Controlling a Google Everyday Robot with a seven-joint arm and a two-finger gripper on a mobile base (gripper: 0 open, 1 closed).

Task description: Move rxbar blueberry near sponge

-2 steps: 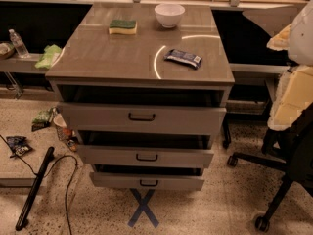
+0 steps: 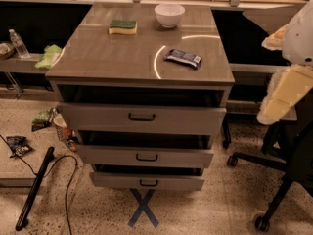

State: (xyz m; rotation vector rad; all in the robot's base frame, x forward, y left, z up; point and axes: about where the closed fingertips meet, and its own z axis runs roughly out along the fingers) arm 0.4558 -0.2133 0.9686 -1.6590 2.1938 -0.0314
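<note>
The rxbar blueberry [image 2: 182, 58], a flat dark blue bar with pale lettering, lies on the right half of the cabinet top [image 2: 122, 58]. The sponge [image 2: 122, 27], yellow with a green scrub layer, lies at the back left of the top, well apart from the bar. My gripper [image 2: 281, 80], white and cream coloured, hangs at the right edge of the view, beyond the cabinet's right side and right of the bar. It touches nothing on the top.
A white bowl [image 2: 169, 14] stands at the back of the top, right of the sponge. Three drawers [image 2: 142, 117] stand partly open below. An office chair base [image 2: 274, 190] is on the right. A cable, a black pole [image 2: 34, 187] and litter lie on the floor at left.
</note>
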